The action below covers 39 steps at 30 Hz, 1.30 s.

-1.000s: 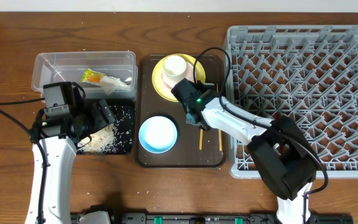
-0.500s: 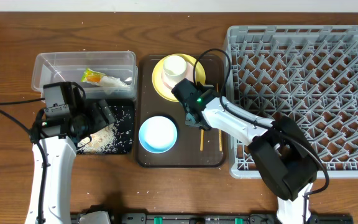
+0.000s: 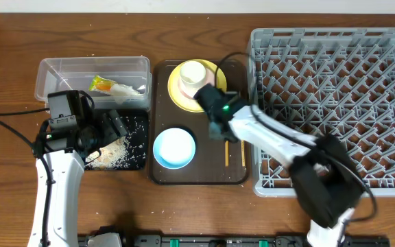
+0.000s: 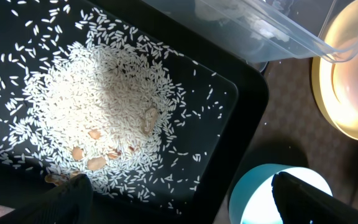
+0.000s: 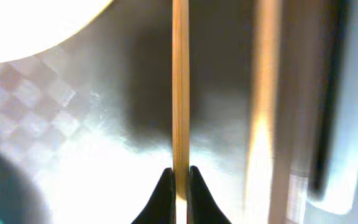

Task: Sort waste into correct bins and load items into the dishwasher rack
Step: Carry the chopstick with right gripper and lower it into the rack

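Now the right gripper (image 5: 180,180) has pinched shut on one chopstick (image 5: 180,81): in the wrist view the dark fingertips sit tight on either side of the thin wooden stick, which a second ago they had not yet closed on. Overhead, that arm is smeared with motion and the stick now lies a little further right on the brown serving tray (image 3: 158,175) than before, so the pick looks to be starting, though I cannot tell if the stick has cleared the tray. The second chopstick (image 3: 243,152) lies just beside it, untouched and parallel, near the dishwasher rack (image 3: 334,103). The rack holds nothing yet. The left gripper (image 4: 182,190) has not moved, jaws spread wide and empty above the black tray (image 4: 241,106) with the rice (image 4: 104,118) heaped in it. The snack wrapper (image 3: 101,84) and white wrapper (image 3: 125,89) sit in the clear tub (image 3: 46,72), so waste sorting looks done and loading is the open step. The yellow plate (image 3: 177,96), white cup (image 3: 192,72) and blue bowl (image 3: 175,147) wait on the serving tray.
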Available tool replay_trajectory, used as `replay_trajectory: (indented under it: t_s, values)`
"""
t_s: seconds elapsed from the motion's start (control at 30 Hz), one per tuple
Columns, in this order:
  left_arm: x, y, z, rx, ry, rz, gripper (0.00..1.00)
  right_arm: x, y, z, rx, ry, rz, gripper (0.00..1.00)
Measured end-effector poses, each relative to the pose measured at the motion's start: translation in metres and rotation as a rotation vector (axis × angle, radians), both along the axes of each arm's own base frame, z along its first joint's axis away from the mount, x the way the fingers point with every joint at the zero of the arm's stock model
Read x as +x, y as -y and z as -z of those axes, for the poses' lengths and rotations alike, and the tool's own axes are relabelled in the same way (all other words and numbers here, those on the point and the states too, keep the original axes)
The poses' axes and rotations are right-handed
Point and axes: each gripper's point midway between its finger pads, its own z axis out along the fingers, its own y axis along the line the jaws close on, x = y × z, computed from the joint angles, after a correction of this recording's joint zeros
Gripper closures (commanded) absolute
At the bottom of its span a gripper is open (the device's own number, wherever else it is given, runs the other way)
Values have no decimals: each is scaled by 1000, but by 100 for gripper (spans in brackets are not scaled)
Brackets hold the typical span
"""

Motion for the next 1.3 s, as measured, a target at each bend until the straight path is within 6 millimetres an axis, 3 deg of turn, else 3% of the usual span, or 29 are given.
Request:
replay_trajectory:
  t_s: [0.17,0.3,0.4,0.63,0.8,1.07,1.3]
  values:
    - [0,0,0,0,0,1,5,12,29,-71,55,118,4,99]
    - [0,0,0,0,0,0,5,15,51,-105,60,179,-12,99]
    - [0,0,0,0,0,0,5,16,68,-119,42,199,-39,99]
    - [0,0,0,0,1,0,5,17,123,-117,-22,146,27,99]
    - [0,0,0,0,0,0,5,23,146,-117,-40,141,58,99]
    - [0,0,0,0,0,0,5,27,155,-115,-54,138,45,99]
    - [0,0,0,0,0,0,5,31,154,-89,-87,72,-1,99]
